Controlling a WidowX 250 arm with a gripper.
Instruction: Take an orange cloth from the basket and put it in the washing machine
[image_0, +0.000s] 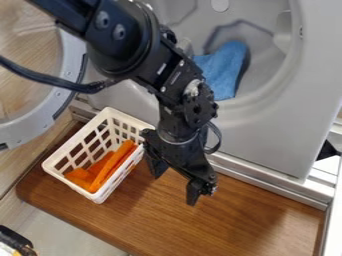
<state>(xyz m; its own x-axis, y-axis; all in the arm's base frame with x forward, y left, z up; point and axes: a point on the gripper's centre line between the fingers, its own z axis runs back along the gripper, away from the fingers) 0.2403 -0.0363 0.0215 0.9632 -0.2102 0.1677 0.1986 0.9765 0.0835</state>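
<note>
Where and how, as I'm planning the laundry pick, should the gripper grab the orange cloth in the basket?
I'd pinch the long raised fold of the orange cloth, bringing the gripper down from above to close across it: the fold stands as a narrow ridge, and the walls of the white basket would likely block a sideways approach.

The basket looks like smooth, faintly shiny plastic, the orange cloth has a soft, matt face, and the blue cloth looks matt too, with a slightly rough nap. The washing machine has a smooth, satin-like front, its door ring is smooth with a soft sheen around a glossy see-through pane, and the board is grained wood with a low polish. The arm is hard and mostly smooth, with metal screw heads, and the gripper looks duller and matt.
</note>
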